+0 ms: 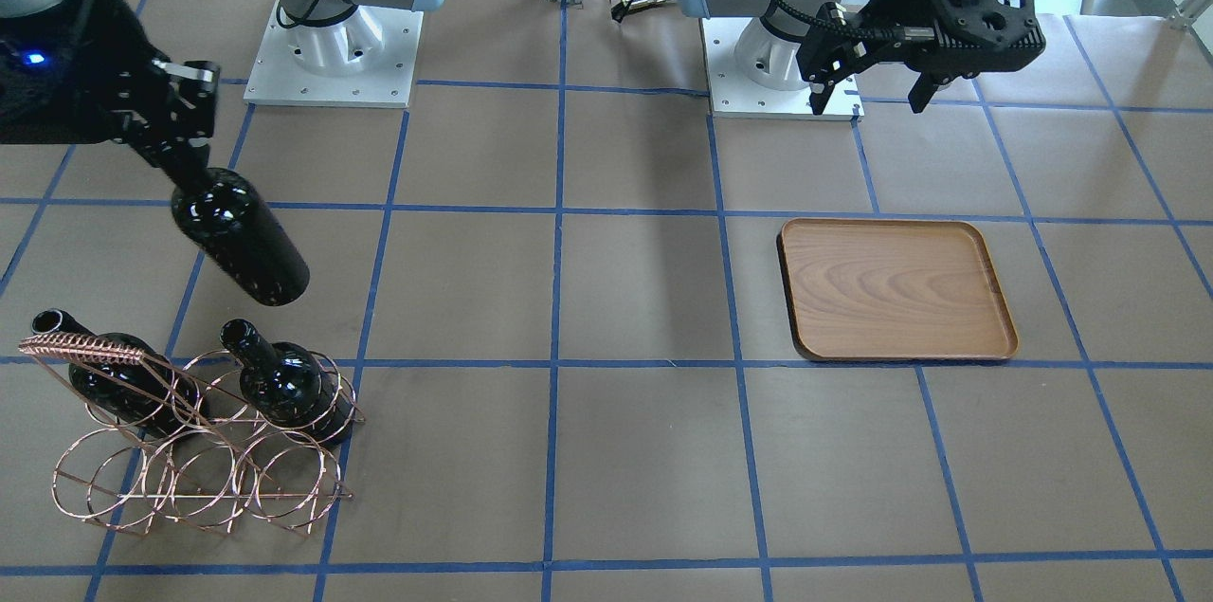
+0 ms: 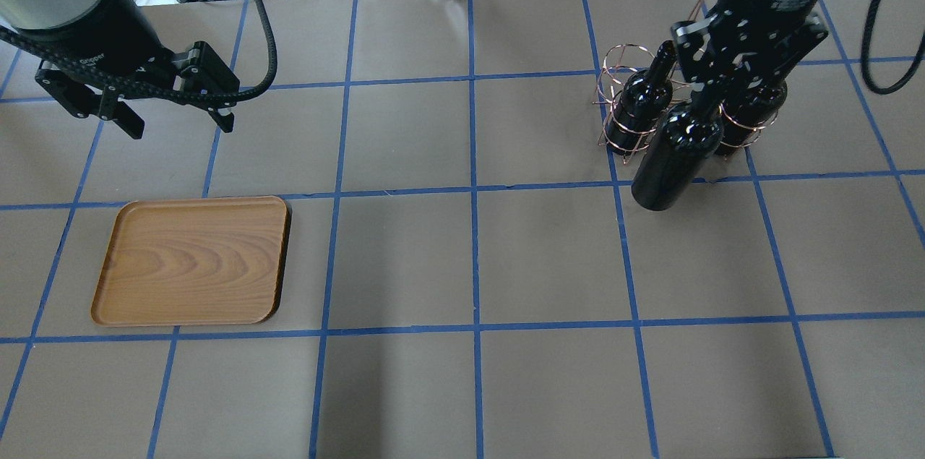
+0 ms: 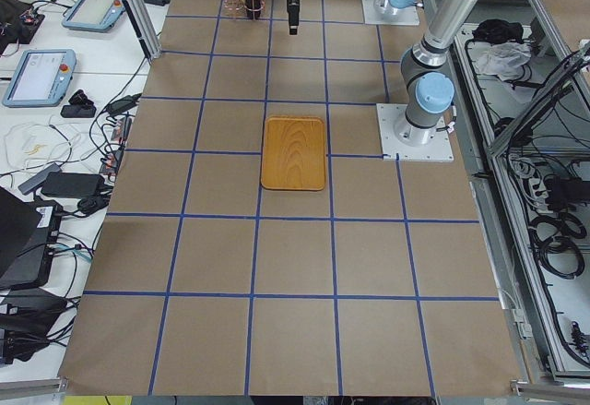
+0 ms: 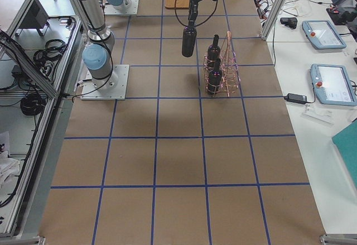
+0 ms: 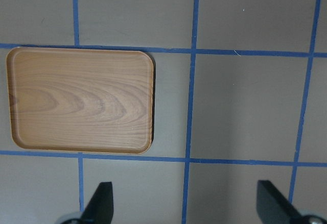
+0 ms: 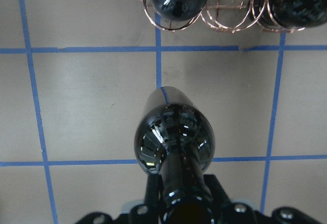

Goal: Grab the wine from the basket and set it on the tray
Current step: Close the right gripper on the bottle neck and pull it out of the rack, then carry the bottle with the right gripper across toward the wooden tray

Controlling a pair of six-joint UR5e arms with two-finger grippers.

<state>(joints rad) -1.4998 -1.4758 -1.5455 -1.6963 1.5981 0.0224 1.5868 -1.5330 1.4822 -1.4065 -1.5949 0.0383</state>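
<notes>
Small pale lettering that seems to read "Gripper" stands on the black cylindrical body of the left gripper (image 2: pixel 179 128), at ten o'clock in the overhead view. A white line of print on the black body of the right gripper (image 2: pixel 712 94), at two o'clock, is too small to read.

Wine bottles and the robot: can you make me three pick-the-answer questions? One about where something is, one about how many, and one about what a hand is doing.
1. Where is the flat brown wooden tray?
A. lying empty, far from the copper wire basket
B. under the basket
C. on a chair

2. How many glossy black glass wine bottles stand in the basket?
A. none
B. two
C. five

3. What is the right hand doing?
A. open and empty
B. pressing on the tray
C. shut on a third bottle, held by its neck

Answers: 1 A, the tray holds nothing and lies across from the basket. 2 B, two bottles sit in the rings. 3 C, the neck is clamped in the hand.
</notes>
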